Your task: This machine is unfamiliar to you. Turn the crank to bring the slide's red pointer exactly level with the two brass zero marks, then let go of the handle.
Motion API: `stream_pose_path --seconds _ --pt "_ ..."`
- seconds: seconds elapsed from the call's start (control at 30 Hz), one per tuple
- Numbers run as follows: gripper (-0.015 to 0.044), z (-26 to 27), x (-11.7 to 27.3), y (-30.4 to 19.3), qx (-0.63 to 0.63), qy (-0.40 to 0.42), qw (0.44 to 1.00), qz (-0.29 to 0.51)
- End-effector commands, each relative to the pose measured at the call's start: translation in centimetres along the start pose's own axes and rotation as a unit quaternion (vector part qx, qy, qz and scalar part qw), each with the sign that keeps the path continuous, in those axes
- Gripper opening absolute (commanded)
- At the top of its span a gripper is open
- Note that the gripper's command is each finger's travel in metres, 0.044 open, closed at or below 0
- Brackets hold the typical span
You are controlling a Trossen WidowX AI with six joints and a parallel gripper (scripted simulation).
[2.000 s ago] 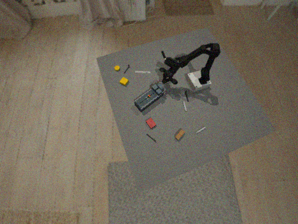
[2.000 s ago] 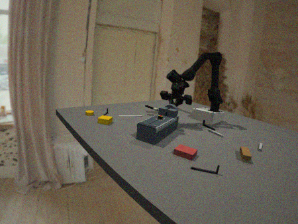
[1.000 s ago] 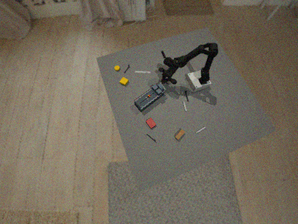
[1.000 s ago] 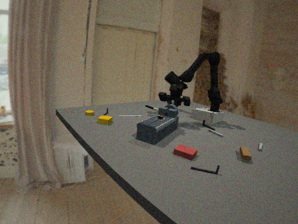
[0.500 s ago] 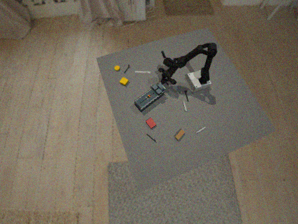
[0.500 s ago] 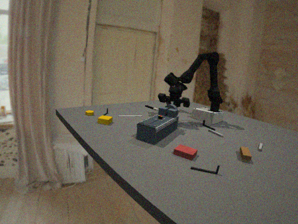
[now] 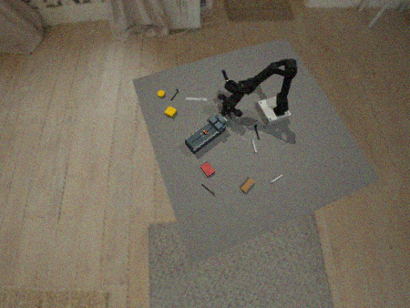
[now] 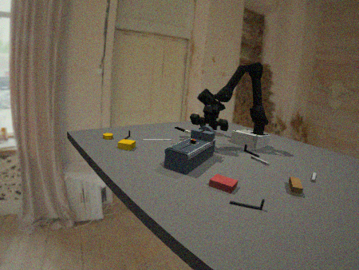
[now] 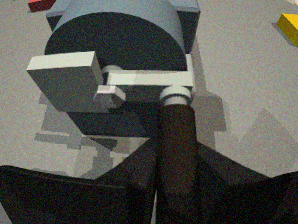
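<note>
Gripper (image 7: 231, 112) (image 8: 209, 125) (image 9: 170, 145)'s clamped on the dark crank handle (image 9: 178, 150), machine (image 7: 206, 133) (image 8: 191, 153) (image 9: 120, 42) just ahead of it. Can't read the marks, so cranking on blind could overshoot zero; a sloppy release might nudge the red pointer (image 7: 205, 132) (image 8: 193, 140) off too.

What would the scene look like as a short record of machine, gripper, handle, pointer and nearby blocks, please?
machine: blue-grey crank-driven slide box
gripper: closed on the crank handle
crank: pale arm in front of a dark round face
pointer: red; level with marks, cannot tell
nearest block: red block, flat on the table
</note>
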State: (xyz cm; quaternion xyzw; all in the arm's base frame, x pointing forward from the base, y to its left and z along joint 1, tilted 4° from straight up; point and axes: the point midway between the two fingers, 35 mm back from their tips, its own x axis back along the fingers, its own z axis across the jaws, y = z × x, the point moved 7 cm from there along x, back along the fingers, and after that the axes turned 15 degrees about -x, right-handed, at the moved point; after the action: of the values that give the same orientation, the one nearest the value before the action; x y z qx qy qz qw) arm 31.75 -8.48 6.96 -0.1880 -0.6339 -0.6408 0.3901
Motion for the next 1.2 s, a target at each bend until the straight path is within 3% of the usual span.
stream_pose_path --seconds 0.0,1.17 --pt "0.0000 -0.13 -0.54 -0.43 0.000 -0.001 1.000 0.005" --pt "0.0000 0.20 -1.34 -1.38 0.000 -0.001 1.000 0.005"
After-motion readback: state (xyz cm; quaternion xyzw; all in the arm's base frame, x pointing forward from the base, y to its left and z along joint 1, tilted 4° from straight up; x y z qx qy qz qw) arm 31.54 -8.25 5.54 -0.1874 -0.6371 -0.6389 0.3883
